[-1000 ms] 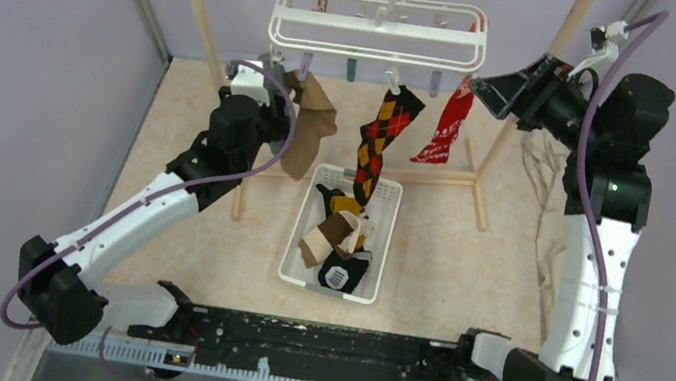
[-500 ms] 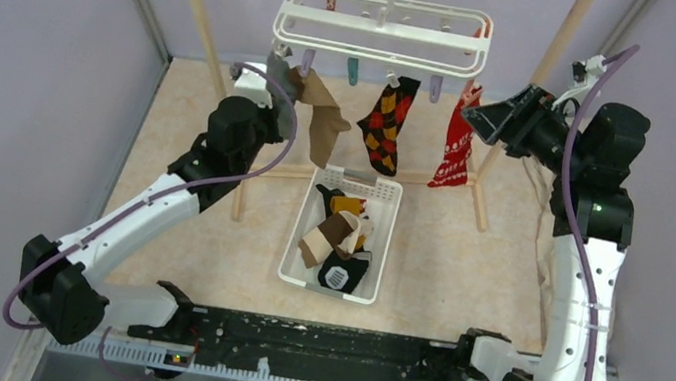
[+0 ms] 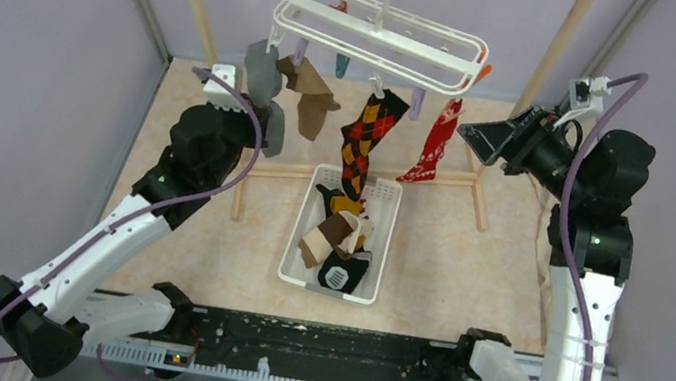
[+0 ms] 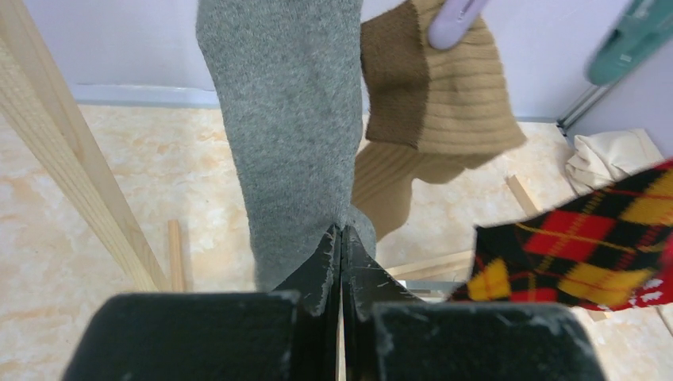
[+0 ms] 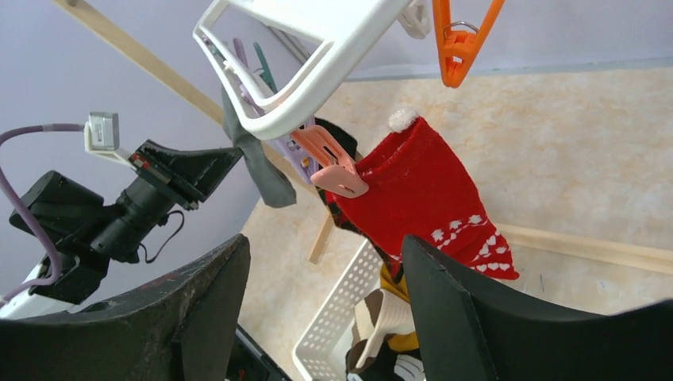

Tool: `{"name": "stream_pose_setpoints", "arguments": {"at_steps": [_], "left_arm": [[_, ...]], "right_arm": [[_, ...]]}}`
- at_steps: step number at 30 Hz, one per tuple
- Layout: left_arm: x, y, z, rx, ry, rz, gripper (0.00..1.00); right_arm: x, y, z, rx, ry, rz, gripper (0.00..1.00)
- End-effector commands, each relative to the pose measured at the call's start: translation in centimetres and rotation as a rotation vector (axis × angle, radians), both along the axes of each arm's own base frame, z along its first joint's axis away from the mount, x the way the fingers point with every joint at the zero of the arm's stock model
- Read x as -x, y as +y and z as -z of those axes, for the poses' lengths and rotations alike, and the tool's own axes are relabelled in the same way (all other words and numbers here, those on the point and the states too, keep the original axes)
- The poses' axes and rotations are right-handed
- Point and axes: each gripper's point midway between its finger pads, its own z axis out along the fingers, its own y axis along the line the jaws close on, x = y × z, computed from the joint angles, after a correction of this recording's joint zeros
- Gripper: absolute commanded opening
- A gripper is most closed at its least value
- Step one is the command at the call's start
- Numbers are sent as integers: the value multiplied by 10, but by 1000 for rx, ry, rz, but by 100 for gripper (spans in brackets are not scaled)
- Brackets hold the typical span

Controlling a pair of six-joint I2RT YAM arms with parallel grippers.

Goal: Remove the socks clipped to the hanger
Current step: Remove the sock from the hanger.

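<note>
- The wooden rack (image 3: 553, 51) is standing at the far side of the table, and the hanger (image 5: 325, 63) is hanging from its bar by the hook, tilting down toward the right.
- The left gripper (image 4: 340, 232) is reaching up under the left end of the hanger. Its jaws are pressing together and pinching the lower part of the grey sock (image 4: 286, 119).
- The right gripper (image 5: 324, 242) is hovering near the right end of the hanger with its jaws spread wide, holding nothing and touching nothing.
- The white basket (image 3: 385, 243) is lying on the table below the hanger, and several socks (image 3: 336, 241) are lying inside it.
- The grey sock is stretching from the left corner of the hanger down to the left gripper.
- The argyle sock (image 3: 362, 139) is hanging from the middle of the hanger, with its toe over the far edge of the basket.
- The brown and tan sock (image 4: 444, 95) is hanging just beside the grey one, and a lilac clip (image 4: 456, 20) is gripping it.
- The red sock (image 5: 428, 198) is hanging in front of the right gripper, and a pink clip (image 5: 333, 167) is biting its cuff.
- An orange clip (image 5: 460, 40) is dangling at the right end, gripping nothing.
</note>
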Motion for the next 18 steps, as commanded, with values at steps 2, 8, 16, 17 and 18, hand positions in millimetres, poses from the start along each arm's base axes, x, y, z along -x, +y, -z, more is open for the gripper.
{"name": "stream_pose_setpoints", "arguments": {"at_steps": [2, 8, 16, 17, 18], "left_arm": [[15, -6, -8, 41, 14, 72, 0], [23, -10, -12, 66, 22, 107, 0], [32, -14, -18, 102, 24, 145, 0], [34, -16, -19, 110, 25, 155, 0], [35, -17, -20, 115, 29, 164, 0]], "right_arm": [[10, 7, -17, 11, -78, -34, 70], [-10, -49, 3, 178, 30, 341, 83], [-15, -88, 2, 276, 27, 547, 87], [-15, -81, 1, 257, 18, 510, 86], [-14, -73, 0, 236, 12, 468, 85]]}}
